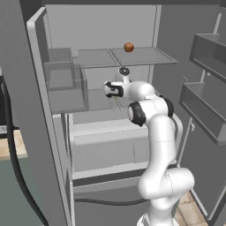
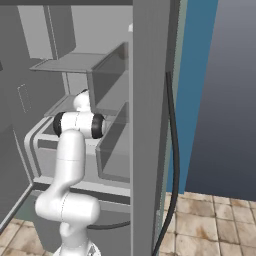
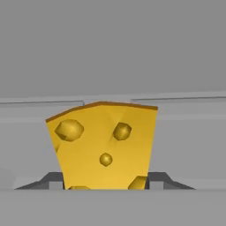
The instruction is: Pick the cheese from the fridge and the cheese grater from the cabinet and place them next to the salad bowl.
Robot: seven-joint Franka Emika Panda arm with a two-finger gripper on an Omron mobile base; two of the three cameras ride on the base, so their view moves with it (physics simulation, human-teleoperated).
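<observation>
I've got the gripper clamped on the cheese inside the fridge, fingers low on the wedge, so it may slip or clip a shelf w/ fast pullout.

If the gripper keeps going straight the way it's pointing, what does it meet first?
The cheese: it sits right between the gripper's jaws, which flank its base. Behind it is the fridge wall, though depth is unclear.

Between my dark fingertips sits yellow-orange cheese pitted with darker holes, brown-edged on top, against the plain grey fridge.
</observation>
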